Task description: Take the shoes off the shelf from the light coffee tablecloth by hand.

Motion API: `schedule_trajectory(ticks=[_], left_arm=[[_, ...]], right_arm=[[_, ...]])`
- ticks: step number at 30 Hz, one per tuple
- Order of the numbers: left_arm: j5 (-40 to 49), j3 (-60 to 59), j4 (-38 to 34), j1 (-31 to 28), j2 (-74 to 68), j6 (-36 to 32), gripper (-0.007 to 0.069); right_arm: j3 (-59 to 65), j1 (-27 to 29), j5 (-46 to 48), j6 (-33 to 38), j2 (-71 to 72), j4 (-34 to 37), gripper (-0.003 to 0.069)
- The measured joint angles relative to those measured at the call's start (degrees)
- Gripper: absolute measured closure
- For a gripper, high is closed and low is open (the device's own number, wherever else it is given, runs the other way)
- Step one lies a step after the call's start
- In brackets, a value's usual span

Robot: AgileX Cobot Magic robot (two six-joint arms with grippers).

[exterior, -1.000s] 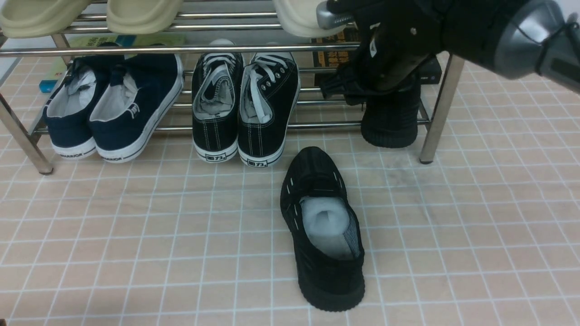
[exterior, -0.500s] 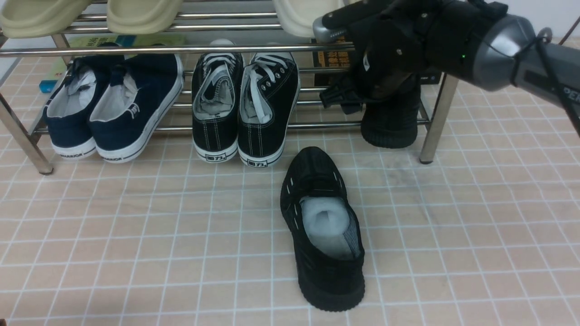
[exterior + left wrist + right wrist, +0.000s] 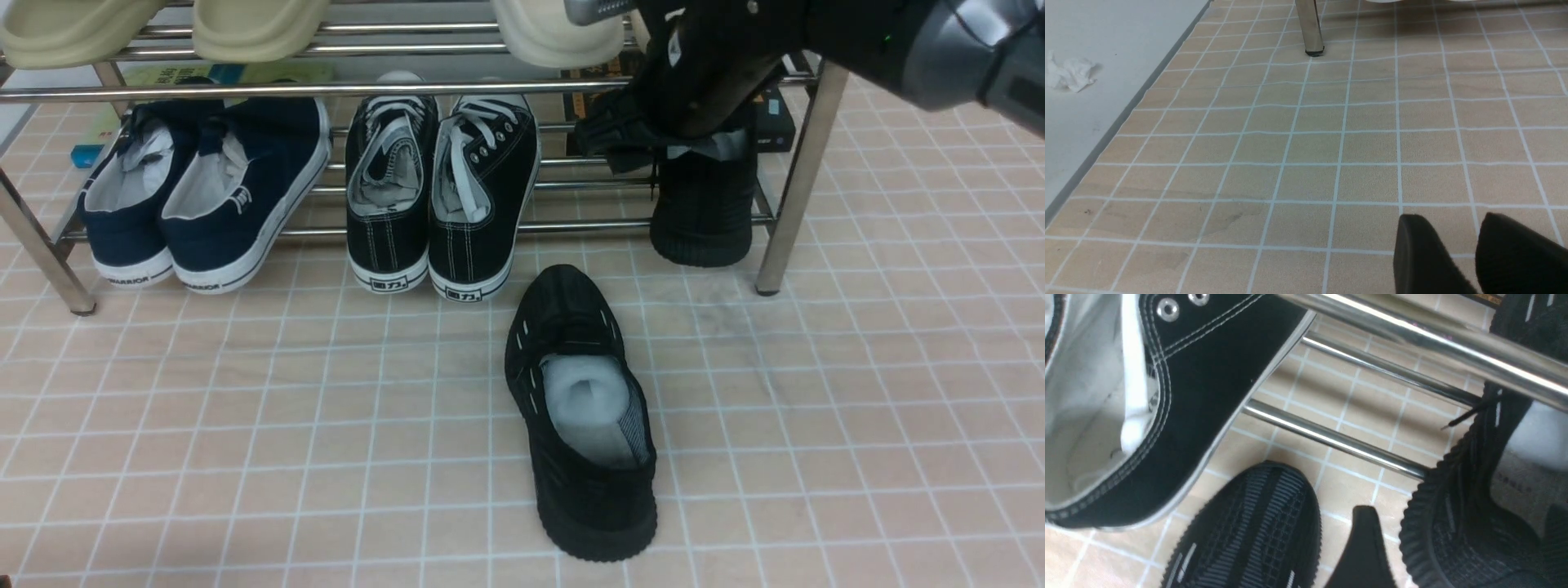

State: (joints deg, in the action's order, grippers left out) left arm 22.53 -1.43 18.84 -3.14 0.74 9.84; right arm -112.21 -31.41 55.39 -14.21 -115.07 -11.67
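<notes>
The right arm [image 3: 816,33] is covering the top of the shoe [image 3: 702,220] on the shelf [image 3: 326,87], the picture's edge is cutting off the slippers [image 3: 253,24] above, and the left gripper [image 3: 1453,222] is showing only its fingertips [image 3: 1421,253].

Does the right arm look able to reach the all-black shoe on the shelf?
Likely yes: the right tool is at that shoe, fingers spread astride its side wall; no shelf bar sits between.
</notes>
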Motion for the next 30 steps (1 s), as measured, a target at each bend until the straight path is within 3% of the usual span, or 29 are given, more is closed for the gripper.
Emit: schedule_trajectory(ticks=[21,25,28,29,30], left_arm=[[0.0,0.0,0.0,0.0,0.0,0.0,0.0385],[0.0,0.0,0.0,0.0,0.0,0.0,0.0385],[0.0,0.0,0.0,0.0,0.0,0.0,0.0385],[0.0,0.0,0.0,0.0,0.0,0.0,0.0385],[0.0,0.0,0.0,0.0,0.0,0.0,0.0385]], right_arm=[[-0.04,0.0,-0.78,0.94,-8.58,-9.34,0.0103],[-0.11,0.0,-0.46,1.64,-8.86,-9.73,0.0212],[-0.17,0.0,1.34,2.28,-8.86,-9.91,0.0407],[-0.17,0.0,1.53,2.35,-8.86,-9.81,0.0442],[-0.31,0.0,2.5,2.76,-8.77,-8.92,0.0545]])
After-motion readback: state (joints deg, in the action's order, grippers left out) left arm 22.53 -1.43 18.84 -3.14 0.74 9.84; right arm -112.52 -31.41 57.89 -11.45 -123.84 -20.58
